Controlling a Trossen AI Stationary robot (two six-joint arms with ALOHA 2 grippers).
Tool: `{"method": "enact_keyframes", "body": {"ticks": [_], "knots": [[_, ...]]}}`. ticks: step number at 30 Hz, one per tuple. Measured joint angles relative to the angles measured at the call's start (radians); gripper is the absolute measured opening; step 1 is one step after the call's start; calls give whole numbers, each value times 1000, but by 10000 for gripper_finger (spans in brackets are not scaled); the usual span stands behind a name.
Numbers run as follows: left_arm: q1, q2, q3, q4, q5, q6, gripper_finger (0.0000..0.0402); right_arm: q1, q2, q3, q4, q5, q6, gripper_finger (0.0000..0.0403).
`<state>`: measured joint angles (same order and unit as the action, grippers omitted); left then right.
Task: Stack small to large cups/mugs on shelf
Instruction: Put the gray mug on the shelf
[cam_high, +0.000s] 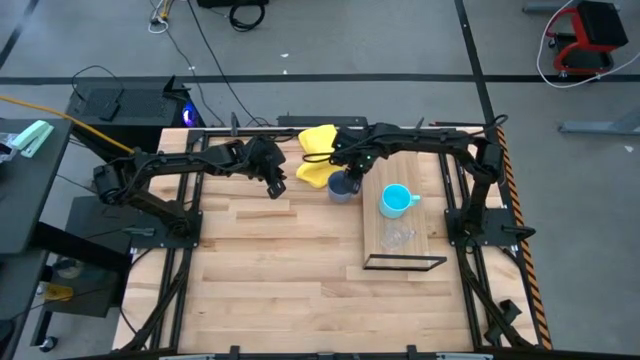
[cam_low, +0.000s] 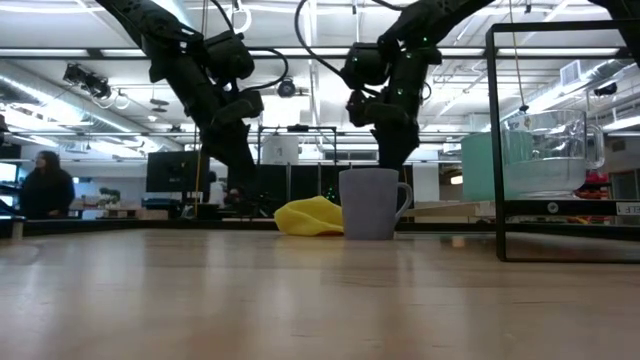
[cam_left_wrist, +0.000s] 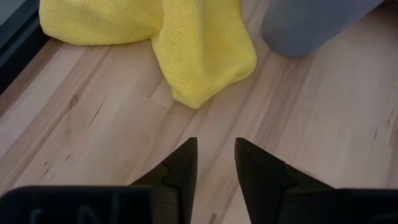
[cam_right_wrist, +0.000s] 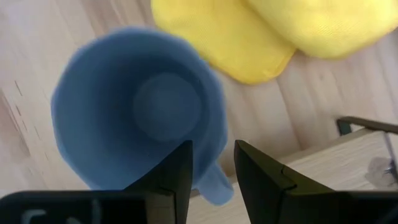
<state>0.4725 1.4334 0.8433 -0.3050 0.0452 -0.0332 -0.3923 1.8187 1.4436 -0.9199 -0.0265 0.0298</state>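
Observation:
The grey-blue mug (cam_high: 342, 188) stands upright on the tabletop just left of the shelf (cam_high: 427, 222), its base on the wood (cam_low: 370, 204). My right gripper (cam_high: 350, 172) hangs right over it, slightly open. In the right wrist view one finger shows over the mug's hollow and the other outside its wall, by the handle (cam_right_wrist: 214, 186). The cyan mug (cam_high: 397, 200) and the clear glass cup (cam_high: 397, 237) stand apart on the shelf board. My left gripper (cam_high: 275, 188), slightly open, hovers over bare wood left of the mug, near the yellow cloth (cam_left_wrist: 199, 56). My right gripper (cam_right_wrist: 213, 155) points down at the grey-blue mug's rim (cam_right_wrist: 219, 134) beside the handle, one finger on each side of the wall. In the low view its fingertips (cam_low: 393, 162) end at about rim height. I cannot tell whether they touch the mug.
The yellow cloth (cam_high: 318, 150) lies crumpled at the table's far edge, just behind the grey-blue mug. The shelf's thin black frame (cam_low: 497, 150) stands up right of the mug. The near half of the tabletop (cam_high: 280, 290) is bare wood. A person shows far off in the room (cam_low: 45, 185).

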Motion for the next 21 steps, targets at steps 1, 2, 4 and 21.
{"method": "enact_keyframes", "body": {"ticks": [1,2,4,21], "knots": [[0,0,0,0,0,0,114,0,0,-8,1,0,0,126],[0,0,0,0,0,0,113,0,0,-15,3,0,0,126],[0,0,0,0,0,0,113,0,0,-26,12,0,0,126],[0,0,0,0,0,-7,114,0,-2,-39,31,-1,16,20]]}}
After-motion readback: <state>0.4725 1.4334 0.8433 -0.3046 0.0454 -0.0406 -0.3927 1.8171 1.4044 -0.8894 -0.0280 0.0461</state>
